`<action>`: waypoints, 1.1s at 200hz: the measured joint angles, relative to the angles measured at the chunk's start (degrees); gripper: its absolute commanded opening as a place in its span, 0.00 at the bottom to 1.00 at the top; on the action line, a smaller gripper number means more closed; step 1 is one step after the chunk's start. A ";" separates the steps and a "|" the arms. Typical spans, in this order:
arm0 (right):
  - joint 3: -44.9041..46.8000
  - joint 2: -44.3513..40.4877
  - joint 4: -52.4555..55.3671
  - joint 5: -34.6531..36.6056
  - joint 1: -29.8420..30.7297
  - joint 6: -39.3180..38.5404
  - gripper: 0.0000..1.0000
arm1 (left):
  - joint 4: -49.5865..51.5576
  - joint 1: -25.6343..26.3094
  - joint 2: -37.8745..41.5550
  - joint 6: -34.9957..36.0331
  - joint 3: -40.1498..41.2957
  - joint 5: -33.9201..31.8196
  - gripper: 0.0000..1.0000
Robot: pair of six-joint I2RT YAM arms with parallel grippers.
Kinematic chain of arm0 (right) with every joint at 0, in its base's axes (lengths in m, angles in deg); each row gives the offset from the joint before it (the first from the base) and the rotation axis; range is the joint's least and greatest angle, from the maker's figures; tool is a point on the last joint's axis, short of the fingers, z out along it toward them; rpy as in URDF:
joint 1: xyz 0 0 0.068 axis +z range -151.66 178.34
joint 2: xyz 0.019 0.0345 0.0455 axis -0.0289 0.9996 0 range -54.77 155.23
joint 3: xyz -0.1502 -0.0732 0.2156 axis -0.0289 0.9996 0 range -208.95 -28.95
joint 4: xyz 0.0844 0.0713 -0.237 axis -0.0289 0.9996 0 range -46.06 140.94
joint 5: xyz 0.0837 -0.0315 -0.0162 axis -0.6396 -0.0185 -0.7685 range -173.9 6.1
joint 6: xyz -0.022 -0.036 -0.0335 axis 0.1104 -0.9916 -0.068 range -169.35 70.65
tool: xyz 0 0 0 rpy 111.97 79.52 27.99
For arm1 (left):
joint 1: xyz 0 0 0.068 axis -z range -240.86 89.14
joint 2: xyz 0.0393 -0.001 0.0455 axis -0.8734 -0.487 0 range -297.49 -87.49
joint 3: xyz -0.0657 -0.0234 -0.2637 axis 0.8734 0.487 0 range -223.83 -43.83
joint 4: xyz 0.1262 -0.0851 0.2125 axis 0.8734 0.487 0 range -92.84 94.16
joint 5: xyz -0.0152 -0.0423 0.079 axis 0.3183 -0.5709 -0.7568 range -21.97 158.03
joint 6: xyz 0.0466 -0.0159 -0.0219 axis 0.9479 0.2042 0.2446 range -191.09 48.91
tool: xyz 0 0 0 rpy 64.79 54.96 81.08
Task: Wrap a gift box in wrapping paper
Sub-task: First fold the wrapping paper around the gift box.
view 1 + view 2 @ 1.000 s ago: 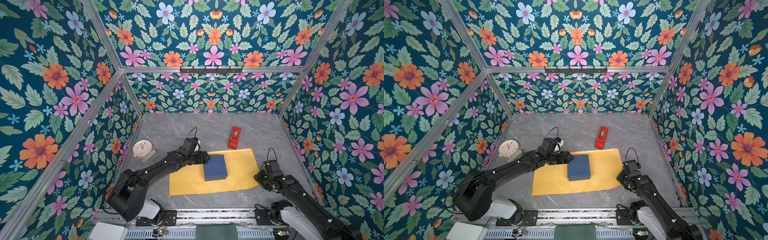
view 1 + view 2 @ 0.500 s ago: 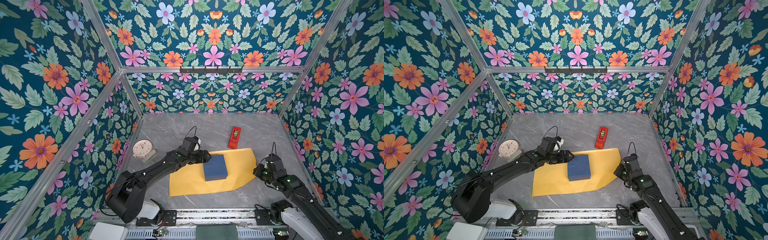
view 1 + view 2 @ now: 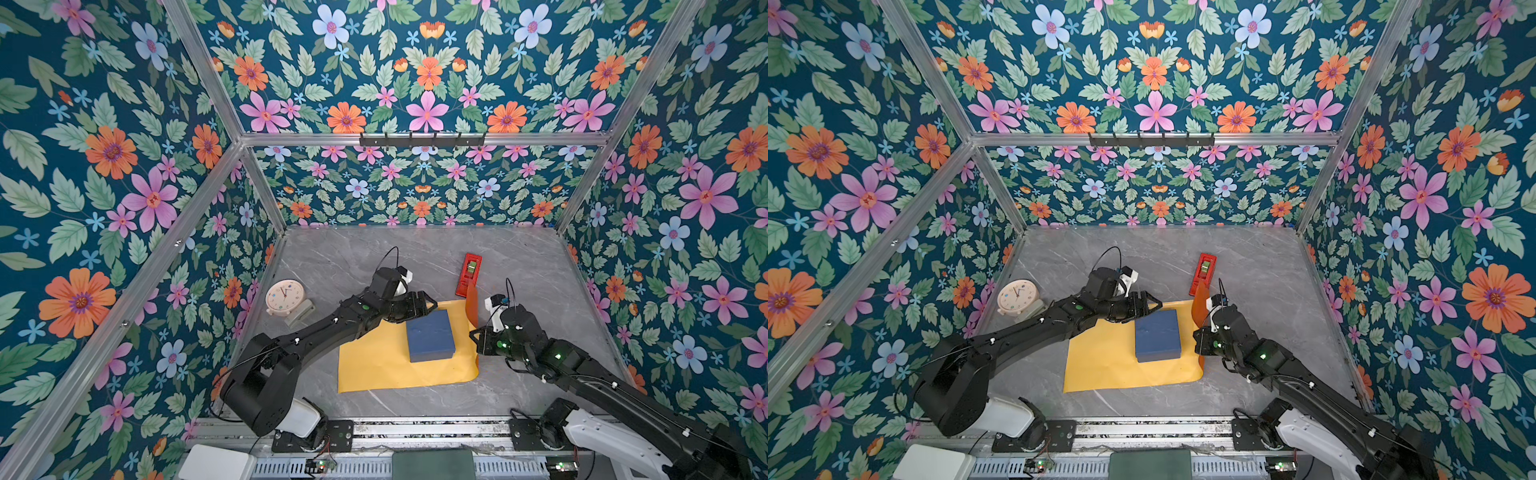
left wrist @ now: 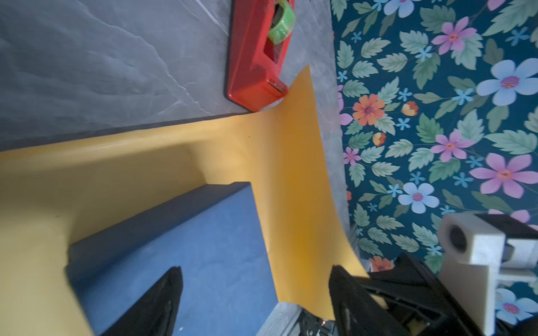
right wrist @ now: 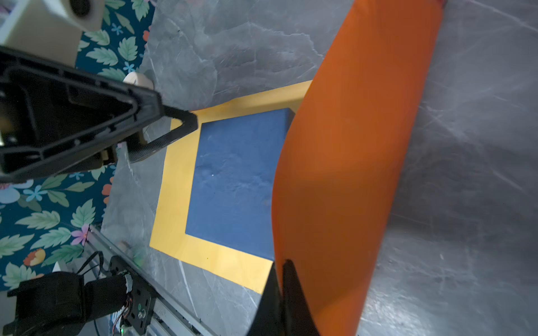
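– Toward the front edge of the worktop (image 3: pixel 523 266), about midway between its side edges: gift box (image 3: pixel 430 336) lying flat on the wrapping paper (image 3: pixel 374 368), nearer the sheet's right end. Wrapped at all?
– Hardly. Lid and every visible side bare navy. Only the sheet's right end standing up off the worktop just beside the box, glossy orange face outward, its far corner close to the tape dispenser (image 3: pixel 469 274).
– Held up by what?
– By the right tool (image 5: pixel 281 269), pressed together on that upright edge, partway along it.
– And the left tool (image 3: pixel 430 303)?
– Spread wide over the box's back edge, pinching nothing. Raised clear of the lid. Looks on its way to the sheet's upright edge.
– Left to do?
– Nearly all of it, by this look: draw the right flap over the lid, fold the longer left end across to meet it, tape the seam, then close both open ends. Dispenser toward the worktop's back edge, right of middle, apparently unused.
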 measured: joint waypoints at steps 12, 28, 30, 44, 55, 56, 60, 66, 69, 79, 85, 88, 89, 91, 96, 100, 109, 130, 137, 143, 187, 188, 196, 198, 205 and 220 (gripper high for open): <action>-0.22 1.16 -1.49 -0.07 1.38 -0.35 0.00 | -1.97 0.37 -1.40 -1.77 -0.70 1.66 0.82; -0.33 2.40 -3.37 -0.09 2.45 -0.50 0.00 | -4.28 0.79 -3.23 -3.61 -1.62 3.41 0.81; -0.33 2.58 -3.63 -0.09 2.58 -0.50 0.00 | -4.52 0.85 -3.45 -3.76 -1.77 3.61 0.81; -0.37 3.72 -4.70 -0.11 3.28 -0.48 0.00 | -5.90 1.18 -4.98 -4.79 -2.84 4.83 0.81; -0.37 4.55 -5.55 -0.74 3.78 -0.48 0.00 | -6.25 1.64 -6.29 -5.51 -4.26 5.44 0.79; -0.35 4.63 -5.70 -0.76 3.85 -0.48 0.00 | -6.25 1.68 -6.38 -5.62 -4.37 5.46 0.78; -0.35 4.83 -5.99 -0.94 3.96 -0.48 0.00 | -6.23 1.88 -6.88 -5.92 -4.98 5.57 0.78; -0.33 5.16 -6.45 -0.94 4.17 -0.48 0.00 | -6.01 2.25 -7.65 -5.84 -6.05 5.77 0.77; -0.33 5.33 -6.62 -0.94 4.26 -0.48 0.00 | -5.73 2.45 -8.02 -5.73 -6.60 5.84 0.76; -0.31 5.84 -7.19 -1.18 4.39 -0.46 0.00 | -4.76 3.15 -9.20 -4.96 -8.52 5.92 0.74; -0.28 6.10 -7.45 -1.22 4.42 -0.44 0.00 | -3.87 3.54 -9.88 -4.31 -9.66 5.90 0.72; -0.24 6.23 -7.67 -1.42 4.48 -0.42 0.00 | -3.43 3.74 -10.29 -4.02 -10.27 5.88 0.71; -0.24 6.27 -7.74 -1.42 4.48 -0.42 0.00 | -3.32 3.78 -10.38 -3.91 -10.40 5.86 0.71; -0.20 6.34 -7.91 -1.46 4.48 -0.44 0.00 | -2.93 3.85 -10.64 -3.56 -10.80 5.84 0.70; -0.13 6.58 -8.28 -1.66 4.50 -0.44 0.00 | -2.10 4.11 -11.28 -2.80 -11.69 5.81 0.68; -0.11 6.71 -8.50 -1.81 4.55 -0.42 0.00 | -1.31 4.31 -11.78 -2.34 -12.44 5.73 0.67; -0.07 7.08 -9.05 -2.32 4.63 -0.11 0.00 | 0.44 4.63 -12.90 -0.96 -13.81 5.44 0.64; -0.07 7.78 -10.08 -2.49 4.96 -0.13 0.00 | 4.81 5.05 -15.13 2.03 -16.72 3.82 0.56; -0.04 7.89 -10.29 -2.54 5.07 -0.13 0.00 | 6.19 5.14 -15.65 3.02 -17.51 3.23 0.52; -0.02 7.96 -10.43 -2.67 5.16 0.00 0.00 | 7.02 5.16 -15.98 3.50 -18.01 2.91 0.49; 0.35 8.59 -11.34 -3.32 5.46 -0.07 0.00 | 9.66 5.40 -17.05 5.90 -18.82 1.57 0.21; 0.35 8.61 -11.34 -3.32 5.49 -0.04 0.00 | 9.66 5.40 -17.09 5.90 -18.82 1.57 0.20; 0.42 8.63 -11.37 -3.45 5.51 -0.07 0.00 | 9.66 5.40 -17.22 6.01 -18.75 1.46 0.14; 0.44 8.61 -11.39 -3.52 5.51 -0.07 0.00 | 9.66 5.40 -17.25 6.08 -18.73 1.42 0.13; 0.44 8.61 -11.34 -3.56 5.51 -0.09 0.00 | 9.66 5.40 -17.25 6.14 -18.56 1.40 0.08; 0.44 8.39 -11.30 -3.50 5.55 -0.09 0.02 | 9.66 5.40 -16.92 6.45 -18.01 1.05 0.00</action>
